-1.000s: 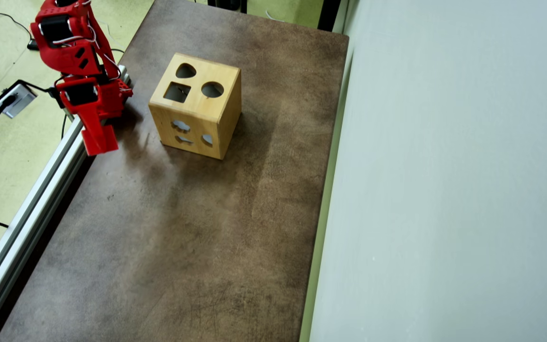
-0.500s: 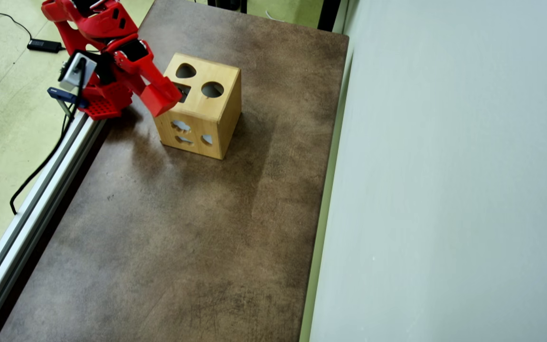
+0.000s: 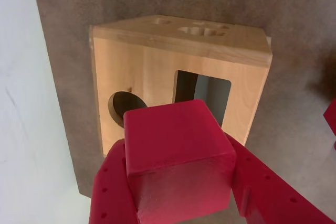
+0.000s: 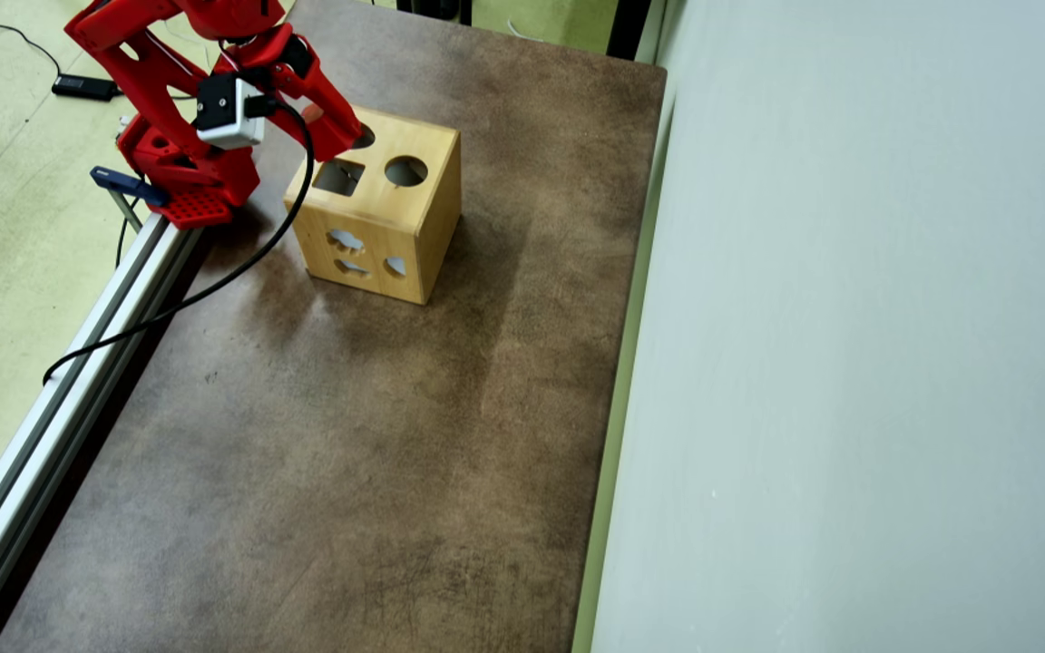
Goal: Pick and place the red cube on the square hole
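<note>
In the wrist view the red cube (image 3: 178,145) fills the lower middle, clamped between my gripper's (image 3: 181,179) two red fingers (image 3: 113,187). Beyond it lies the wooden box's (image 3: 142,72) top face. The square hole (image 3: 202,95) shows dark just past the cube's far edge and slightly right. The cube hides part of the round cut-out (image 3: 118,107). In the overhead view my gripper (image 4: 341,138) hovers over the box's (image 4: 414,231) far left corner, next to the square hole (image 4: 338,177). There I cannot make out the cube among the red fingers.
The round cut-out (image 4: 405,170) sits right of the square one, and the box's near side has several small cut-outs (image 4: 347,241). An aluminium rail (image 4: 60,390) and a black cable (image 4: 214,283) run along the table's left edge. A pale panel (image 4: 849,363) borders the right.
The arm has swung from the table's left edge across to the box, and the gripper has moved from the box's near left corner to over its far left corner.
</note>
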